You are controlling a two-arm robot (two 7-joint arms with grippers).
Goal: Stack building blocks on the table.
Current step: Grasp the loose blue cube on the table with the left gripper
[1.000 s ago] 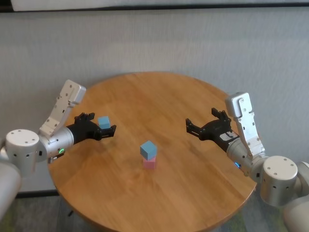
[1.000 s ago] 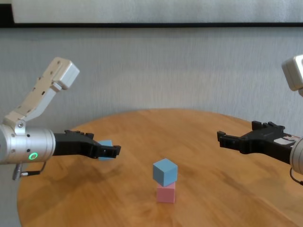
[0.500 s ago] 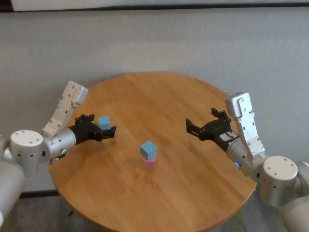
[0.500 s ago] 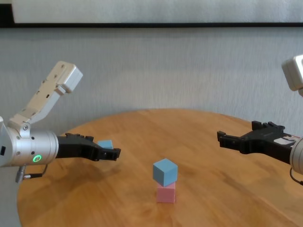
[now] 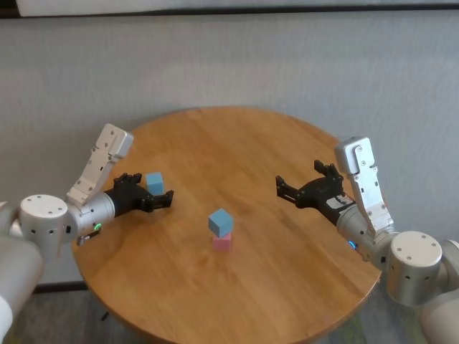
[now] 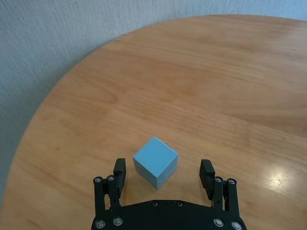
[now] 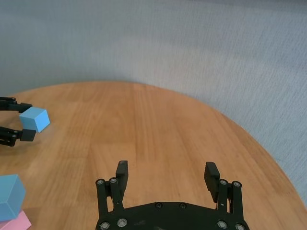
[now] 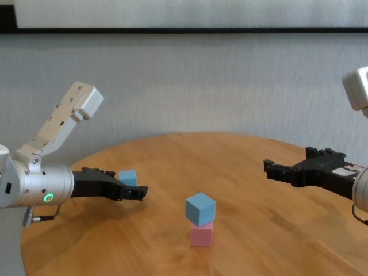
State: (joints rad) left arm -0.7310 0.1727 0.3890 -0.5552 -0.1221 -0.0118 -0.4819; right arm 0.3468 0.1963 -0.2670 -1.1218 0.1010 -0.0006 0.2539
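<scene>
A light blue cube point(image 5: 220, 222) sits slightly turned on a pale pink cube point(image 5: 222, 243) near the middle of the round wooden table point(image 5: 244, 143); the stack also shows in the chest view point(image 8: 200, 209). A second light blue cube point(image 5: 154, 182) rests on the table at the left. My left gripper point(image 5: 156, 188) is open with a finger on each side of it, not touching; the left wrist view shows the cube point(image 6: 155, 161) with gaps on both sides. My right gripper point(image 5: 297, 174) is open and empty, held above the table's right side.
A grey textured wall stands behind the table. The table's edge curves close behind the loose cube point(image 6: 53, 100). Bare tabletop lies between the stack and my right gripper point(image 7: 167, 166).
My left gripper has lowered toward the tabletop around the loose blue cube, which has stayed in place. The right arm and the stack have not moved.
</scene>
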